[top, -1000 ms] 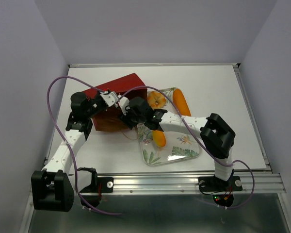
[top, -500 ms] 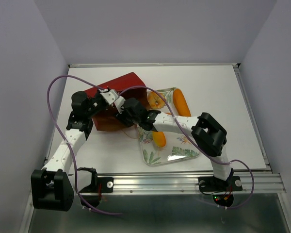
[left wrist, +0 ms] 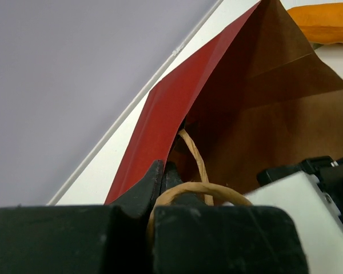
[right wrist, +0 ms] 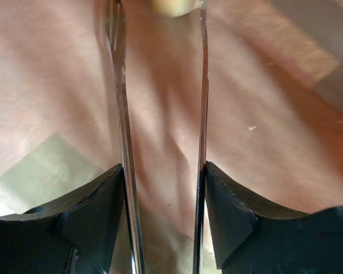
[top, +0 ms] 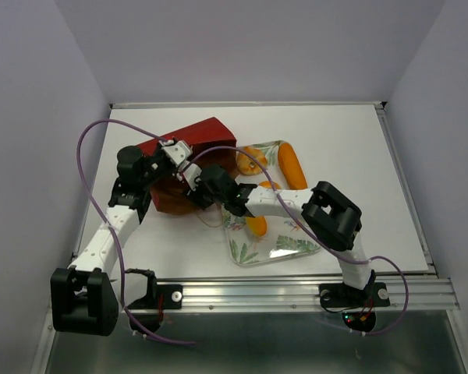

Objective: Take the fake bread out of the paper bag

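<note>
**Top view.** The paper bag [top: 189, 144] lies on its side at 10 o'clock on the table [top: 351, 140]. It is dark red outside, and its mouth faces roughly 4 o'clock toward the leaf-patterned tray [top: 296, 245]. 4 pieces of fake bread sit out on that tray: a long loaf [top: 293, 166] at its 1 o'clock corner, a round bun [top: 251, 159] at 11 o'clock, an oval roll [top: 256, 225] near its middle, and one partly hidden by your right arm.

**Left wrist view.** Your left gripper [left wrist: 163, 172] is pinched closed on the bag's upper rim and holds the mouth lifted. A twine handle [left wrist: 195, 157] loops beside the fingers.

**Right wrist view.** Your right gripper [right wrist: 158, 23] is inside the bag with kraft paper all around. Its fingers are part open with nothing between them. A pale golden shape [right wrist: 172, 5] lies at 12 o'clock, just beyond the fingertips. It is blurred and is probably a remaining bun; its long axis cannot be told.

**Judgement.** Your right arm is the nearer tool. The coming move is a straight advance along the bag's own axis, toward 10 o'clock in the top view, and then a closing of the fingers. If the left grip slackens, the paper may sag onto them.
</note>
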### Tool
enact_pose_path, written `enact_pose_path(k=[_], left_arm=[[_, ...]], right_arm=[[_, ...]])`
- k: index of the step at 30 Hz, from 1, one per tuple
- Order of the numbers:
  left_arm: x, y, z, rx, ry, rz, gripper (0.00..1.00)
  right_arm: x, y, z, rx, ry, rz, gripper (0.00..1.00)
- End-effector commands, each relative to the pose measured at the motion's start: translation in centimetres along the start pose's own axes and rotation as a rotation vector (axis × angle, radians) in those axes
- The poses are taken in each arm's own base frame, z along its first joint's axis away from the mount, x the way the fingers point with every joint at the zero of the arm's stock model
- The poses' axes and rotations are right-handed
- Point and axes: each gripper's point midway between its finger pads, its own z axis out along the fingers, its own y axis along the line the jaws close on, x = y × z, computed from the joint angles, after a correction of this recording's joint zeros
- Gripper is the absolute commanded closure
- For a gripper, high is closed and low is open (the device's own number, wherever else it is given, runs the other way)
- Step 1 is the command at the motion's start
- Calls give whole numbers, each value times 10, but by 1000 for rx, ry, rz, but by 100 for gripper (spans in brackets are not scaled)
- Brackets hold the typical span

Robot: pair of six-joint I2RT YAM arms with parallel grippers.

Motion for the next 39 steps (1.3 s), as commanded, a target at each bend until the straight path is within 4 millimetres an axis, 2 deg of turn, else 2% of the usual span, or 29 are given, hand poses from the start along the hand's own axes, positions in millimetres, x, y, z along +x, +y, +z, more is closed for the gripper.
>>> enact_pose_path(k=[1,6,12,20,28,33,35,39], left_arm=[[-43,25,4,-65,-114,54,100],[-47,29,5,-76,-123,28,100],[-51,23,3,-54,-139,30,100],[-53,20,6,-28,-151,0,100],[-58,18,5,-22,-164,-6,100],[-58,16,5,-14,-165,-7,100],[-57,14,6,-6,-167,-7,100],[-58,12,7,5,-171,-8,100]], right_arm=[[-45,8,-14,-28,-156,-32,39],[-36,5,-10,-2,-144,-27,39],[-43,-12,-6,99,-168,-2,39],[-60,-14,0,99,-205,4,38],[-49,-8,16,105,-168,-9,38],[-52,-10,21,112,-171,-15,38],[-41,-5,29,95,-136,-20,38],[-34,4,36,54,-122,-22,40]])
